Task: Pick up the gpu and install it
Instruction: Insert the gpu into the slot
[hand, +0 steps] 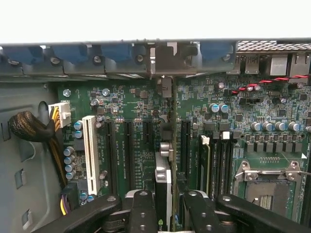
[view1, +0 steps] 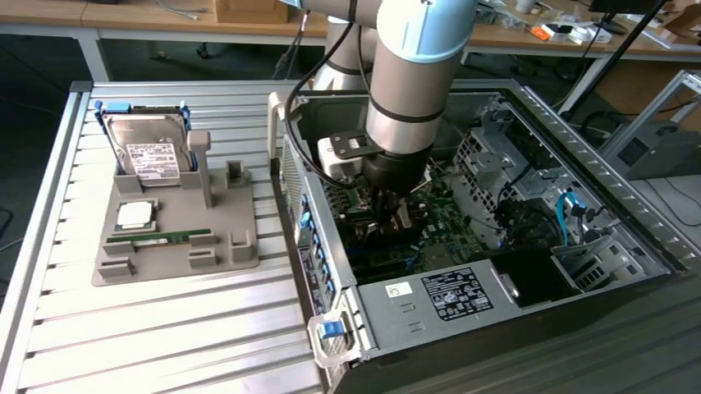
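Misalignment was the risk: the gripper, fingers closed on the edge-on gpu above the motherboard, could jam it beside its slot.

From my exterior view, the arm runs off the top edge and its wrist and gripper cover part of the motherboard inside the computer case. In the wrist view I see the gpu edge-on only, its lower part cut off by the frame and flanked by black fingers. Labels on the hard drive are too small to read.
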Available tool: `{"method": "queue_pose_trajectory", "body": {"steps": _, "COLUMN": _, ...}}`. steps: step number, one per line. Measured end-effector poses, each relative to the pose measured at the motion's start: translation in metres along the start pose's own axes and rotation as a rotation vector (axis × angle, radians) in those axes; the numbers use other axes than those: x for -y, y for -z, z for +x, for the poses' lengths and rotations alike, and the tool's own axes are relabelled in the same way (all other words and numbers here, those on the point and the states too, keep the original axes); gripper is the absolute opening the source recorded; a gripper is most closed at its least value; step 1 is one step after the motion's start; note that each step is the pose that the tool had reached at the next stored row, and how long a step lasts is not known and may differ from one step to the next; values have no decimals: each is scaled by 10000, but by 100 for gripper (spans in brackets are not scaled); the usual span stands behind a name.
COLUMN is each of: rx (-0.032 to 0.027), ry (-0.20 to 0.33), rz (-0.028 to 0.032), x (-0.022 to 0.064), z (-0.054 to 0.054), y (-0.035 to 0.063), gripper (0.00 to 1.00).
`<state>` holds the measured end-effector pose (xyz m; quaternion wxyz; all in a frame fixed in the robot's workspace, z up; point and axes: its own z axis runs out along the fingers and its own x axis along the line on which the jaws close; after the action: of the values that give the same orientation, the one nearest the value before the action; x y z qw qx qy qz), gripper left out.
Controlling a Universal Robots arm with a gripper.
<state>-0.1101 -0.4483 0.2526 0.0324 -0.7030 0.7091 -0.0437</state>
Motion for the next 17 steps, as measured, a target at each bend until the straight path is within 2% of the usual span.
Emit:
{"method": "queue_pose_trajectory", "body": {"steps": 1, "rx": -9, "ry": 1, "rz": -3, "x": 0, "z": 1, "y": 3, "gripper": 27}}
{"method": "queue_pose_trajectory", "body": {"steps": 2, "rx": -15, "ry": 2, "rz": -7, "x": 0, "z": 2, "y": 5, "gripper": 33}}
{"method": "queue_pose_trajectory", "body": {"steps": 3, "rx": -19, "ry": 2, "rz": -9, "x": 0, "z": 2, "y": 7, "gripper": 33}}
{"method": "queue_pose_trajectory", "body": {"steps": 4, "rx": -20, "ry": 3, "rz": -10, "x": 0, "z": 2, "y": 8, "gripper": 40}}
{"method": "queue_pose_trajectory", "body": {"steps": 7, "rx": -24, "ry": 3, "rz": -12, "x": 2, "z": 3, "y": 25, "gripper": 40}}
{"method": "queue_pose_trajectory", "body": {"steps": 11, "rx": -21, "ry": 3, "rz": -10, "x": 21, "z": -11, "y": 199, "gripper": 40}}
{"method": "queue_pose_trajectory", "body": {"steps": 14, "rx": -30, "ry": 4, "rz": -9, "x": 36, "z": -71, "y": 345, "gripper": 40}}
{"method": "queue_pose_trajectory", "body": {"steps": 15, "rx": -34, "ry": 5, "rz": -9, "x": 39, "z": -89, "y": 372, "gripper": 39}}
{"method": "queue_pose_trajectory", "body": {"steps": 16, "rx": -36, "ry": 5, "rz": -9, "x": 41, "z": -107, "y": 395, "gripper": 32}}
{"method": "queue_pose_trajectory", "body": {"steps": 17, "rx": -39, "ry": 5, "rz": -10, "x": 42, "z": -122, "y": 411, "gripper": 32}}
